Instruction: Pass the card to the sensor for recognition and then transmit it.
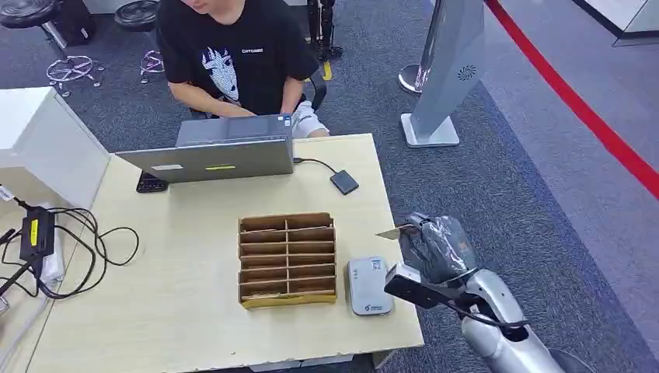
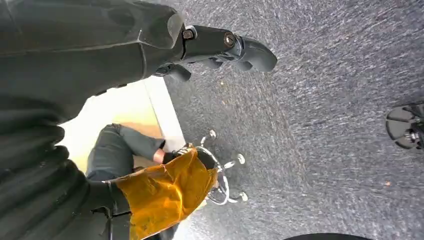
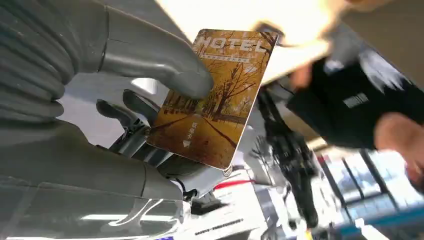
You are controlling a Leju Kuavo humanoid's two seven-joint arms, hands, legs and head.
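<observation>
Nearest you, the right hand (image 1: pixel 435 247) sits off the table's (image 1: pixel 186 311) right edge w/ thumb and fingers clamped on the hotel key card (image 1: pixel 396 231); in the right wrist view the thumb (image 3: pixel 165 65) presses the card's printed face, autumn-tree pic w/ "HOTEL" lettering, while darker fingers back it from behind. The card sticks out toward the table, above and just right of the white card reader (image 1: pixel 368 285), not touching it. Left of the reader you've got the cardboard slotted organizer (image 1: pixel 287 259), touching or nearly so. Further left, a black power adapter (image 1: pixel 36 233) and tangled cables. Farther back: grey laptop (image 1: pixel 225 151), small black device (image 1: pixel 343 183) on a cable, then a person in a black tee (image 1: pixel 233 54) seated behind. Left hand (image 2: pixel 220 47) hangs over grey carpet, fingers open, nothing in them.
</observation>
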